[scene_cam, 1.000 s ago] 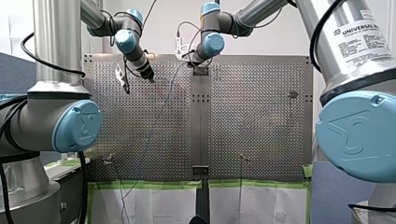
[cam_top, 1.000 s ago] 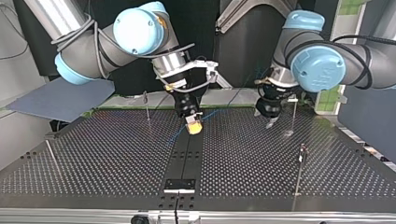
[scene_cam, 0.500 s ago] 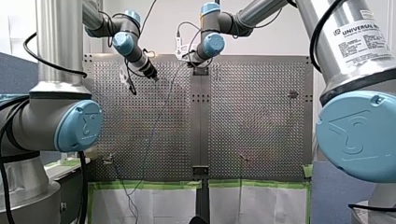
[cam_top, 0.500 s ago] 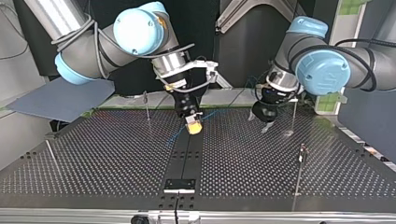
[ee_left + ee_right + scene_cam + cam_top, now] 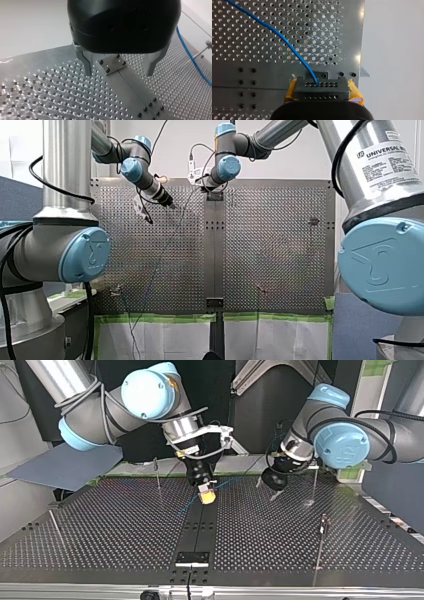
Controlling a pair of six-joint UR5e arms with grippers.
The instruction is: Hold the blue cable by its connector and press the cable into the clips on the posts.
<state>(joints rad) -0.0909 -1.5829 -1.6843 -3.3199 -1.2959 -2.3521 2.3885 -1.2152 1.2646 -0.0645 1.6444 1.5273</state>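
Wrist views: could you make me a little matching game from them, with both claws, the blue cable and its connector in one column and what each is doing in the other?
1. my left claw
2. my right claw
3. blue cable
4. connector

A. clamped between yellow pads
B. open, holding nothing
C. shut on the connector
D. comes out of the connector and runs across the perforated table

Pairs: 1-B, 2-C, 3-D, 4-A
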